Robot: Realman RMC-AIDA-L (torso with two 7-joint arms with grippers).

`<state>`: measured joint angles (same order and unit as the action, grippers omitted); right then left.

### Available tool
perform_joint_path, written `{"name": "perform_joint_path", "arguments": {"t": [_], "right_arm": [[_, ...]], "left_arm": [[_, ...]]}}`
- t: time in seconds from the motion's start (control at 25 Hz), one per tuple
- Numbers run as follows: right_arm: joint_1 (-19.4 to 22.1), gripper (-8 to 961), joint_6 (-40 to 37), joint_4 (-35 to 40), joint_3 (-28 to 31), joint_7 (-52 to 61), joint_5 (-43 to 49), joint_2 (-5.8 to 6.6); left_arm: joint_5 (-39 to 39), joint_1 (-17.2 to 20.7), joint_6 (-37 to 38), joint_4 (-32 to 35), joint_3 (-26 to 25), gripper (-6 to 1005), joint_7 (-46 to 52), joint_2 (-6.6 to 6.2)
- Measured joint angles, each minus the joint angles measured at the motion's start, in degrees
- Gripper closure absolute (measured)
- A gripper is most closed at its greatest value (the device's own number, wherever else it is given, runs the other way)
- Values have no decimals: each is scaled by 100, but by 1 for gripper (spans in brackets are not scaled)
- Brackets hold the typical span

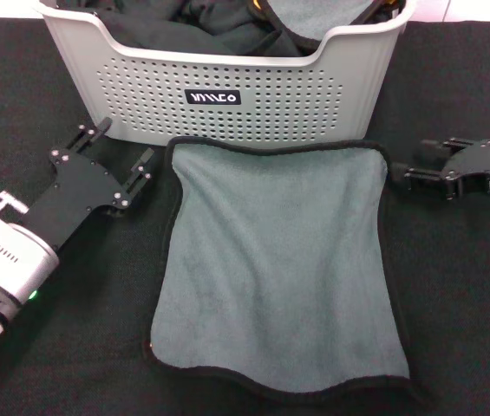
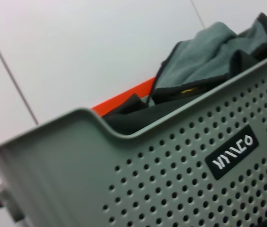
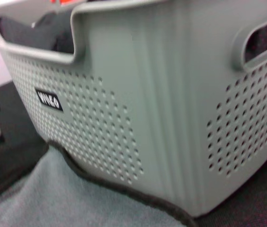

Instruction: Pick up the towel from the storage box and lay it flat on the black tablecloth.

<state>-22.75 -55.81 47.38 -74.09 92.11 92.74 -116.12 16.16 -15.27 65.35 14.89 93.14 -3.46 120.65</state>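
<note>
Towel (image 1: 279,260) lies flat before storage box (image 1: 227,95), flanked by released left tool (image 1: 116,154), right tool (image 1: 420,165)

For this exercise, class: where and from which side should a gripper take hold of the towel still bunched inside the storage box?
Grip the raised fold of the bunched towel near the storage box rim's right side, coming from above. It sits heaped on dark cloths, and the walls block a sideways approach. The right gripper is probably nearest.
</note>
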Motion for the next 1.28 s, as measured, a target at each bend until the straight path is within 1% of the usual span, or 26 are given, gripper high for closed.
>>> {"name": "perform_joint_path", "arguments": {"t": [0.12,0.2,0.28,0.36,0.4,0.44,0.52,0.6,0.64,0.68,0.72,0.76,0.8,0.84,1.0,1.16,1.28], "right_arm": [[294,414,-253,274,35,-2,-260,32],[484,349,-573,435,118,-28,-391,59],[621,284,-1081,547,310,-86,-427,70],[668,287,-1731,555,578,-219,-429,70],[674,289,-1974,541,682,-297,-431,69],[677,290,-2415,516,832,-459,-435,57],[676,293,-3079,505,1012,-763,-466,38],[672,296,-3676,504,1097,-1077,-525,32],[672,296,-3944,504,1112,-1232,-563,35],[672,296,-3944,504,1112,-1232,-563,35],[672,296,-4245,504,1143,-1378,-582,41],[674,296,-4816,505,1212,-1692,-606,50],[675,296,-4991,506,1221,-1789,-606,51],[681,297,-5280,514,1234,-1945,-606,55],[690,297,-6097,535,1395,-2255,-606,64],[706,298,-6600,479,1679,-2458,-609,59],[723,299,-6695,447,1720,-2536,-611,56]], "left_arm": [[-34,80,67,0,12,433,476,-33],[-20,121,291,-43,18,349,990,-60],[32,157,610,-81,20,282,1486,-85],[203,187,976,-94,21,215,2038,-136],[391,191,1195,-92,21,182,2404,-187],[596,182,1383,-79,21,148,2733,-239],[1051,111,1729,-51,21,149,3402,-373],[1571,-37,2127,-34,21,150,4050,-508],[1751,-100,2287,-32,20,150,4248,-555],[2016,-182,2546,-25,21,150,4448,-589],[2198,-247,2734,-8,20,151,4572,-612],[2380,-314,2907,23,21,151,4683,-626],[2380,-314,2907,23,21,151,4683,-626],[2800,-460,3174,170,21,152,4988,-654],[3395,-564,3349,540,-1,153,5431,-670],[3611,-557,3551,837,-19,155,5496,-674],[3730,-551,3720,921,-24,156,5565,-681]]}}
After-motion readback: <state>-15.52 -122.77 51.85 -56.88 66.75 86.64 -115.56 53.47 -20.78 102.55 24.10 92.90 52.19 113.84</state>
